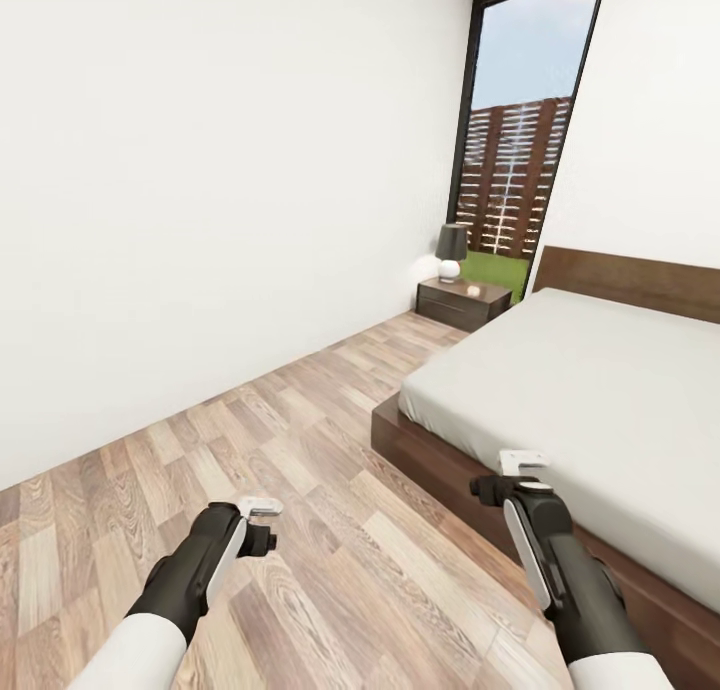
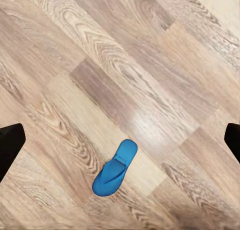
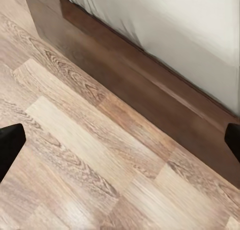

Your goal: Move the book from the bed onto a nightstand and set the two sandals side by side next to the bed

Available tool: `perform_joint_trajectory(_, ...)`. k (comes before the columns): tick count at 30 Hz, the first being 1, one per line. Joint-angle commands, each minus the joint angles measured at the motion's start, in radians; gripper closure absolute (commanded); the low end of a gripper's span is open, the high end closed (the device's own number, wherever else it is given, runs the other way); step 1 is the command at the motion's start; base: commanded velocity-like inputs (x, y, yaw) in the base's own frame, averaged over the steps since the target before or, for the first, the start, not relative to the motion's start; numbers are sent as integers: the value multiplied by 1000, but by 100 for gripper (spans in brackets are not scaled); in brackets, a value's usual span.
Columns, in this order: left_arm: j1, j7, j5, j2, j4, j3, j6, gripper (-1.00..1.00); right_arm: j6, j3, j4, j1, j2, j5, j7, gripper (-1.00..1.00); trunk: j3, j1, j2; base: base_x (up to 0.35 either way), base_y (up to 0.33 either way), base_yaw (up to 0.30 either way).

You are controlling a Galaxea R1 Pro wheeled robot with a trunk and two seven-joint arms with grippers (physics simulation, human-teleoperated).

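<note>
I'm standing in the bedroom at the foot corner of the bed (image 1: 600,390), both arms held low over the plank floor (image 1: 300,440). Nothing is in hand yet, so I'd call this the approach stage: sandals not gathered, book not found.

Left gripper (image 1: 262,511) hangs over bare floor, away from the bed. Its wrist view looks straight down, with a dark fingertip at each picture edge, so the jaws are spread wide and empty. One bright-blue sandal (image 2: 115,168) lies flat on the planks below it, sole down, well apart from the fingertips and off to one side of the line between them. So it's under the hand but not centred.

Right gripper (image 1: 522,466) sits near the bed's dark wooden frame (image 3: 150,85) and the mattress (image 3: 175,25) edge. Its wrist view also has a fingertip at each edge, wide apart, nothing held, with floor and bed frame between them.

The nightstand (image 1: 463,301) with its lamp (image 1: 451,250) stands far off beside the headboard (image 1: 640,278), by the tall window (image 1: 520,130). There's a small item on its top; can't tell what. The mattress stretch in the head view is plain grey, and I can't place the book on it.

Next move, as I judge it: shift the left hand over the sandal, line the fingers across its width, lower and close. Thin flat sole, so the tips need to reach almost to the floor.
</note>
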Motion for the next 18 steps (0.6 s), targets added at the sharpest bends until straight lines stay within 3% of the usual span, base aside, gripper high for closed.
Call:
perform_joint_trajectory(1, -1, 4, -3, 2, 49, -2, 4, -100, 22, 1, -32, 5, 0, -2, -3, -100, -4, 4, -8, 0, 0, 0)
perform_joint_trajectory(6, 0, 6, -5, 4, 109, -3, -3, -100, 30, 0, -47, 7, 0, -3, -2, -100, -20, 23, -43, 0, 0, 0)
perform_joint_trajectory(7, 5, 9, -12, 18, 205, -3, -54, -100, 31, 0, -52, 8, 1, -4, -1, -100, -23, 27, -50, 0, 0, 0)
perform_joint_trajectory(12, 7, 8, -6, 22, 334, -3, -266, -100, 32, 0, -53, 8, 0, -5, -1, -100, -39, 46, -85, 0, 0, 0)
perform_joint_trajectory(17, 6, 9, -6, 24, 391, -4, -304, -100, 32, 0, -53, 8, 0, -5, -1, -100, -54, 65, -120, 0, 0, 0)
perform_joint_trajectory(18, 6, 9, -4, 38, 421, -2, -314, -100, 32, 0, -53, 8, 0, -5, -1, -100, -57, 69, -127, 0, 0, 0)
